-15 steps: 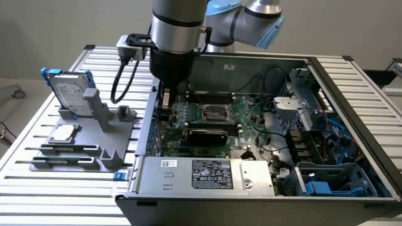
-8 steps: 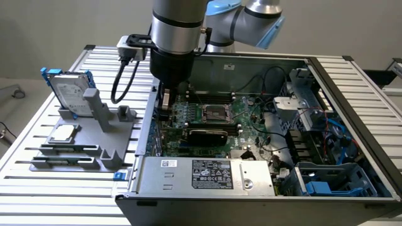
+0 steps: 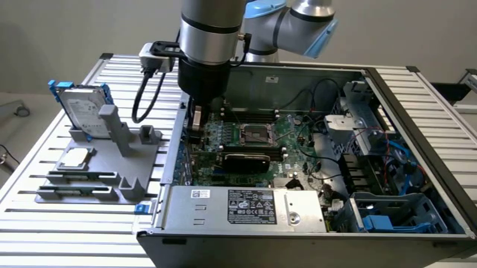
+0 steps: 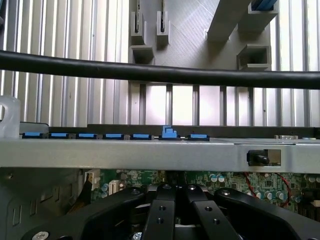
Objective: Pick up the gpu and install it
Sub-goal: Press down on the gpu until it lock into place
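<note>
Gripper [image 4: 175, 210] (black cable [image 4: 160, 74] across) above motherboard [image 4: 240, 181]

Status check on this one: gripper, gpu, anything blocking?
Shut gripper low inside the case, by its wall. The gpu apparently stands on the board, apart from it. Nothing blocking seen.

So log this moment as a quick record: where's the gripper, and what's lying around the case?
gripper: lowered inside the open computer case, by its wall on the exterior view's left, over the motherboard
grey fixture: on the slatted table, outside the case
hard drive: upright in a blue frame on the fixture
power supply: at the case's near edge
</note>
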Robot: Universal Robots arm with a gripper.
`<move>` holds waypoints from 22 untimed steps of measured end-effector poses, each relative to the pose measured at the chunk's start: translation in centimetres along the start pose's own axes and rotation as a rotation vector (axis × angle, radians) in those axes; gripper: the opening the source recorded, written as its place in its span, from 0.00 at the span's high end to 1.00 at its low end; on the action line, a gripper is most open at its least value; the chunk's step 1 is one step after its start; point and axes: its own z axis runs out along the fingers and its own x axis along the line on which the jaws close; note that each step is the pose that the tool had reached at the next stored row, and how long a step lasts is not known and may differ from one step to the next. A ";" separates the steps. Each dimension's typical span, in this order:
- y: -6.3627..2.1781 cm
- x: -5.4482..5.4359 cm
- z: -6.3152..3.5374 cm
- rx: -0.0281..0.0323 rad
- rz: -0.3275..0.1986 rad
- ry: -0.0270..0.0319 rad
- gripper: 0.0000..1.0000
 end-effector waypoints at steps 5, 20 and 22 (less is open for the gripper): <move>-0.18 0.0 -0.12 -0.0003 0.000 -0.0001 0.89; -2.13 0.0 -0.58 0.0007 0.000 0.0001 0.89; -2.37 0.0 -0.62 0.0018 0.000 0.0001 0.89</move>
